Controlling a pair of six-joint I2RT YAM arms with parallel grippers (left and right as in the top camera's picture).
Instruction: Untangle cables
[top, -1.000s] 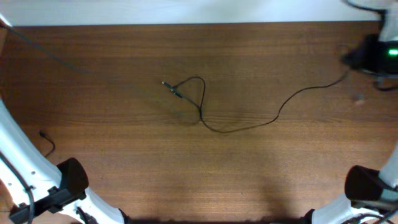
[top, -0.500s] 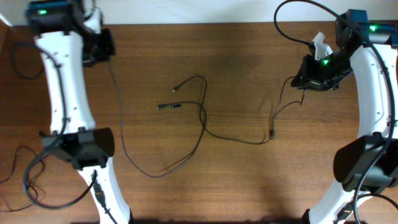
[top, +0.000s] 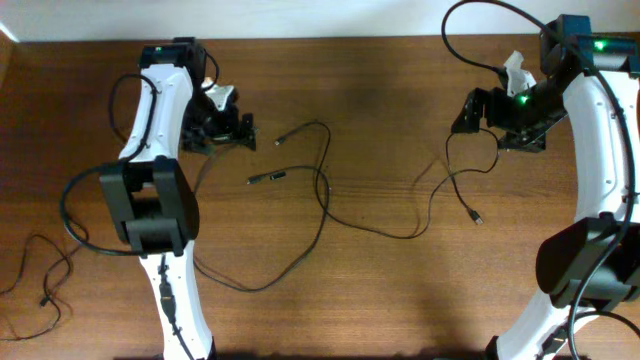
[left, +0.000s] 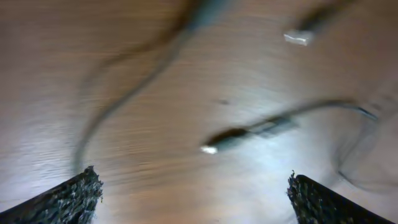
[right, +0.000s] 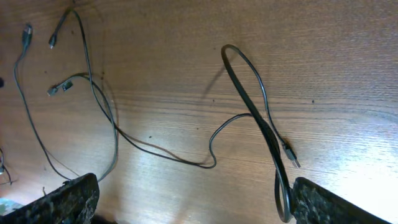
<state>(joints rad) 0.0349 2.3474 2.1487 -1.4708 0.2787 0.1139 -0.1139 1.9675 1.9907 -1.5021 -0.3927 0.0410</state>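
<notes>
L claw (left: 191, 186): fingers wide apart, nothing btwn them, so open. Just ahead of it on the wood table (left: 124, 155) lies a dark plug (left: 231, 135) w/ pale tip, blurred, its cord trailing off to the claw's right. Further ahead is a 2nd plug (left: 300, 37) w/ pale end. A blurred cord curves away on the claw's left.

R claw (right: 193, 186): fingers also spread wide, open, not clamping anything. One of the cables (right: 247, 106) passes close by the inner side of the finger (right: 336, 202) at right of wrist view; can't tell if touching. Ahead of the claw it rises to a narrow loop. A small plug (right: 291, 157) lies just beside that strand, near the claw. Further out, thin strands cross and run to 3 more plug ends at the far left.

Overhead: the strands meet and cross mid-table, btwn the 2 claws, nearer the L one. A long loop sags toward the near table edge, well apart from both claws.
</notes>
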